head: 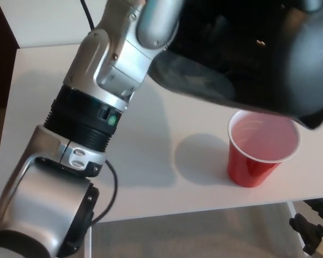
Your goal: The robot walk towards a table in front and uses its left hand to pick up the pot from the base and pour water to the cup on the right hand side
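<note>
My left arm (105,102) carried black pot (269,59) above red cup (261,148) on table (37,97); hand hidden behind pot, grip state unclear.

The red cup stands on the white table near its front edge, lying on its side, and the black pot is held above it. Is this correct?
Not quite. The head view shows the red cup upright on the white table, its open mouth facing up, not lying on its side. The rest holds: it stands near the front edge, and the black pot is held above it.
</note>
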